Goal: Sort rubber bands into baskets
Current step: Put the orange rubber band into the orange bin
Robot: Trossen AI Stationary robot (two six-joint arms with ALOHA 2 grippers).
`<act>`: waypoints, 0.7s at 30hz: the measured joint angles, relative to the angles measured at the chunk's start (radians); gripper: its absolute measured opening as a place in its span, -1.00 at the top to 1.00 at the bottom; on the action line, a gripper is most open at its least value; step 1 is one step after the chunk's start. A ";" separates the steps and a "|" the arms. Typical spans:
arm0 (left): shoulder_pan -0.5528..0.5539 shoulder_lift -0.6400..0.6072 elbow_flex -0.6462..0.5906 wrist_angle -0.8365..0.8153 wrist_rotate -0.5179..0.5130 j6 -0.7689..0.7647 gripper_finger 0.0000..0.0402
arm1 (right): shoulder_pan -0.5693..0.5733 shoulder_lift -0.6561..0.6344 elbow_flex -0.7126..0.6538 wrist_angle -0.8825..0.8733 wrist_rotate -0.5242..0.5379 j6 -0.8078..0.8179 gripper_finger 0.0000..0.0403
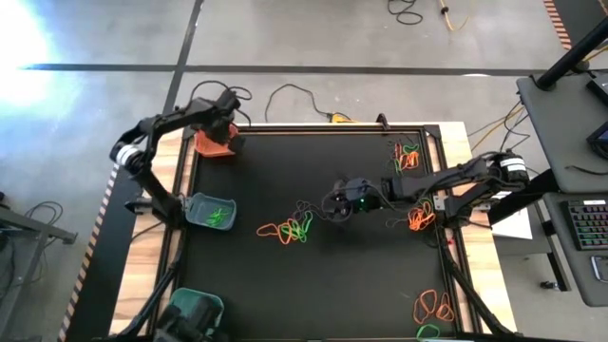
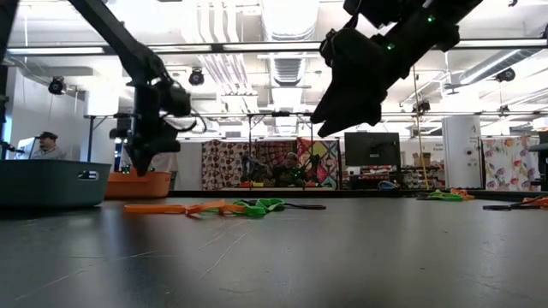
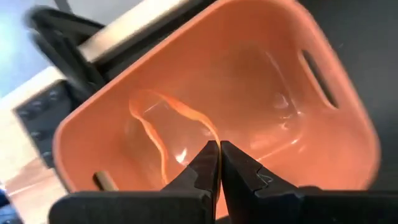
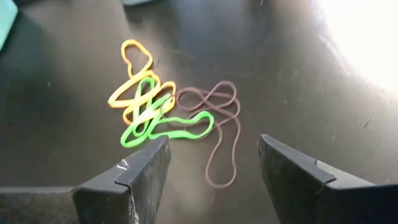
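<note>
My left gripper (image 3: 219, 146) is shut above the orange basket (image 1: 214, 144) at the table's far left; an orange rubber band (image 3: 155, 124) hangs from its fingertips into the basket. My right gripper (image 4: 214, 158) is open and empty, raised above the table's middle (image 1: 337, 201). Just ahead of it a tangle of orange, green and dark rubber bands (image 4: 168, 109) lies flat on the black mat, also seen in the high view (image 1: 287, 230). A teal basket (image 1: 211, 211) with green bands stands at the left edge. A second teal basket (image 1: 195, 312) stands at the near left. My left gripper pinches one end of the orange band's loop (image 3: 208, 138) between its two fingertips, coming from above and pointing down into the basket. The rest of the loop hangs slack below the fingers, over the basket's floor; whether it rests on the floor, I cannot tell.
More orange and green bands lie at the far right (image 1: 407, 157), at the right edge (image 1: 421, 218) and at the near right corner (image 1: 432, 306). Cables run over the floor beyond the table's far edge. A raised frame borders the mat.
</note>
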 joint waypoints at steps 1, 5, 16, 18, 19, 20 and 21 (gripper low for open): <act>0.010 0.017 0.010 -0.002 0.011 0.005 1.00 | 0.005 0.000 0.000 -0.004 0.001 0.005 -0.15; 0.033 0.083 0.040 -0.007 0.037 0.046 1.00 | 0.023 0.000 0.000 -0.023 0.002 0.016 -0.16; 0.033 0.131 0.080 -0.007 0.021 0.076 0.93 | 0.031 0.000 0.000 -0.086 0.002 0.070 -0.14; 0.033 0.128 0.080 -0.010 0.021 0.080 0.86 | 0.031 0.000 0.000 -0.086 0.002 0.070 -0.15; 0.033 0.127 0.080 -0.017 0.021 0.084 0.82 | 0.031 0.000 0.000 -0.086 0.002 0.070 -0.15; 0.033 0.124 0.080 -0.029 0.022 0.089 0.77 | 0.031 0.000 0.000 -0.086 0.002 0.070 -0.15; 0.032 0.122 0.080 -0.045 0.022 0.093 0.72 | 0.031 0.000 0.000 -0.086 0.002 0.070 -0.14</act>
